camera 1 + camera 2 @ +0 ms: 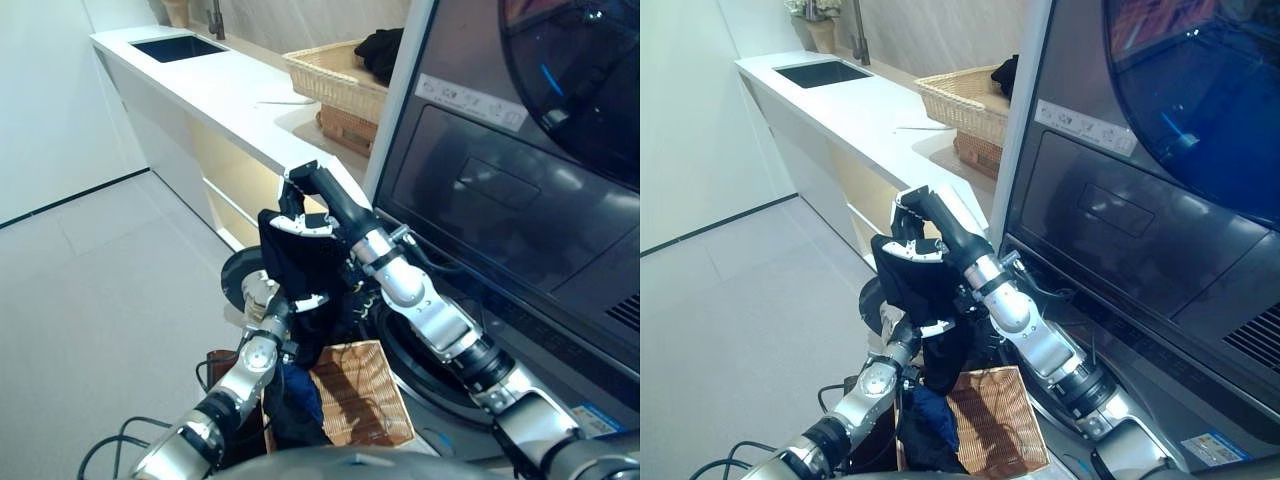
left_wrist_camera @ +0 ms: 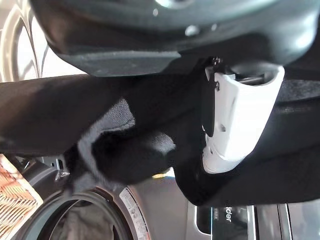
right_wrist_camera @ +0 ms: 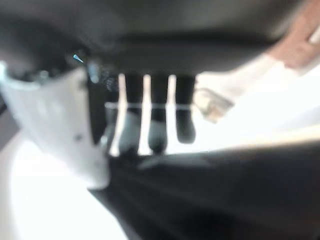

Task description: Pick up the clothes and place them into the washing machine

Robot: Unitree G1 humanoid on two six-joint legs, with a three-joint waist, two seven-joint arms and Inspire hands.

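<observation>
Above basket [image 1: 365,395]: right hand [image 1: 310,205] [image 1: 300,300] gripping black garment [image 1: 300,262], left hand closing on it.

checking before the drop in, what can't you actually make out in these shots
- Right hand: its grip on the black garment is uncertain; the right wrist view is blurred and the cloth covers the fingertips.
- Washing machine drum opening: cut off by the left wrist view's edge and the garment; the arms hide it in the head views.
- Floor basket: partly hidden behind the left hand and arm.
- Counter basket: cut off by the machine's front.
</observation>
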